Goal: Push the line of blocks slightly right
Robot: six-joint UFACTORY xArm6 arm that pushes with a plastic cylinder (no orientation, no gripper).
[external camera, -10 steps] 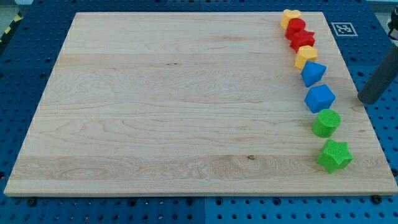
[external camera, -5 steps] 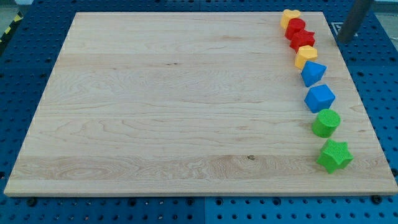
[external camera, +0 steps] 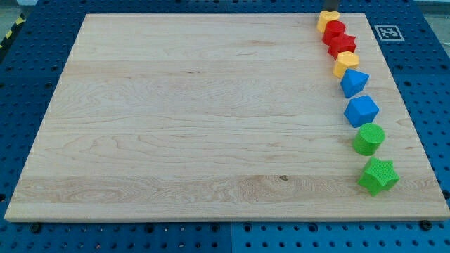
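Item: wooden board point(external camera: 176, 126) on a blue pegboard bench point(external camera: 21, 70).

Contents: one line of eight blocks along the board's right side, far to near:
- yellow heart point(external camera: 326, 20)
- red cylinder point(external camera: 335, 30)
- red star point(external camera: 342, 44)
- yellow hexagonal block point(external camera: 345, 64)
- blue triangular block point(external camera: 354, 82)
- blue cube-like block point(external camera: 361, 110)
- green cylinder point(external camera: 368, 138)
- green star point(external camera: 378, 176)

Tool: my tip point(external camera: 329, 12), a plain rod holding nothing, shows only as a dark stub at the view's top, just beyond the far yellow heart; contact cannot be told.

Progress, judged: the line bows and sits close to the right edge. The rightward nudge appears not yet begun, with the tip not yet on the line's left side.
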